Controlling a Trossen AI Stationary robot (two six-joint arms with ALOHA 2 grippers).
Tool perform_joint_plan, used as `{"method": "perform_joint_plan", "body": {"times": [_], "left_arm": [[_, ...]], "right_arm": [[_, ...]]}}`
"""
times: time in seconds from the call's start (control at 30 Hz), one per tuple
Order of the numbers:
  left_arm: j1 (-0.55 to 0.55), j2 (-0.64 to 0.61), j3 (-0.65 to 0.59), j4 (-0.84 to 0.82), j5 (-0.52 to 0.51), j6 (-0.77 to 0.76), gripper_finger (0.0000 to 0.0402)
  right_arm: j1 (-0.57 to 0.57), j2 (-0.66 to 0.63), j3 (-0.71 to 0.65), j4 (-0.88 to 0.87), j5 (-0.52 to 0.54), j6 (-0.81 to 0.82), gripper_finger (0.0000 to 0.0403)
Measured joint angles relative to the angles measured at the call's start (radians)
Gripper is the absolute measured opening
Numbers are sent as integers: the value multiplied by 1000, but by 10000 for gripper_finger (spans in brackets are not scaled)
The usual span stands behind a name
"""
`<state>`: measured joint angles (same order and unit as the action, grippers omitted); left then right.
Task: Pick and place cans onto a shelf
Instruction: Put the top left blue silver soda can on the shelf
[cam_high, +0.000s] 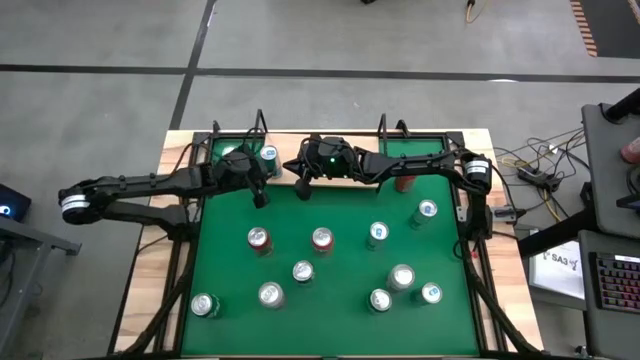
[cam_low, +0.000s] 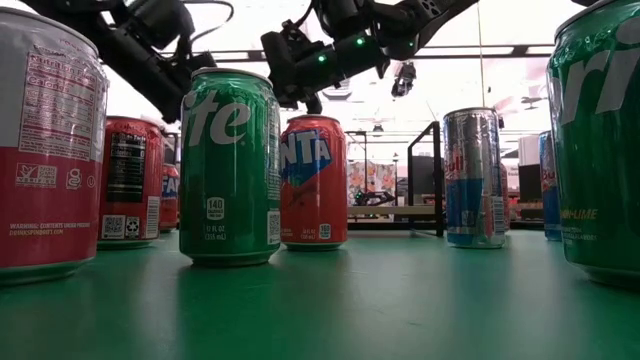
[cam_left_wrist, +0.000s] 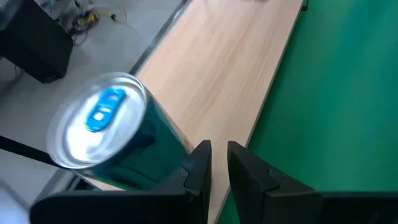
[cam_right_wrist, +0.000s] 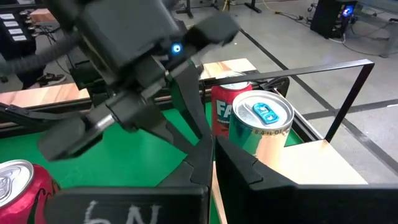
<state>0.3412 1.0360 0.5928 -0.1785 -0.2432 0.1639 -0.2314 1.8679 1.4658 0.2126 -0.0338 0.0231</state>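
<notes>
Left gripper (cam_high: 262, 193) sits at the far side of the table, fingers (cam_left_wrist: 200, 163) nearly pressed together w/ just a thin slit between, holding nothing. Blue-tab can (cam_left_wrist: 102, 130) stands just beside its fingers on the light-wood shelf (cam_left_wrist: 230, 56), close but, as far as the wrist view shows, not pinched. The high view puts that can (cam_high: 269, 155) just beyond the fingertips.

Right gripper (cam_high: 302, 187) is near the left one, a bit further toward table centre, jaws pressed fully together, empty. Ahead of it in its wrist view: the blue-tab can (cam_right_wrist: 261, 127) w/ a red Fanta can (cam_right_wrist: 225, 106) right behind, touching or nearly so, both by the shelf's black wire upright (cam_right_wrist: 348, 93).

Rest of the cans are well back from both grippers on the green table top (cam_high: 340, 215): two red ones (cam_high: 259, 239) nearest, silver-top ones (cam_high: 302, 271) further out, approx ten in all.

Handling, my read: rigid thin-wall aluminium cylinders, smooth and a bit slippery; can't tell full or empty, so assume some weight. Dents if squeezed hard. Tall, narrow base, so tips easily if nudged high. Best hold: across the body around mid-height, fingers spread wider than the can first, then closed square on opposite sides. Avoid the rim/top; approach w/o brushing neighbours.
</notes>
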Motion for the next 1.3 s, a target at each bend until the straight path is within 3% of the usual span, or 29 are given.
{"method": "perform_joint_plan", "body": {"times": [0.77,0.97,1.3], "left_arm": [[0,103,-1,99,-63,-21,36],[2,120,-1,135,-126,1,36],[2,136,-1,170,-118,12,36]], "right_arm": [[0,0,0,-29,1,-1,9],[0,0,0,-29,5,-1,9],[0,0,0,-29,9,2,9]]}}
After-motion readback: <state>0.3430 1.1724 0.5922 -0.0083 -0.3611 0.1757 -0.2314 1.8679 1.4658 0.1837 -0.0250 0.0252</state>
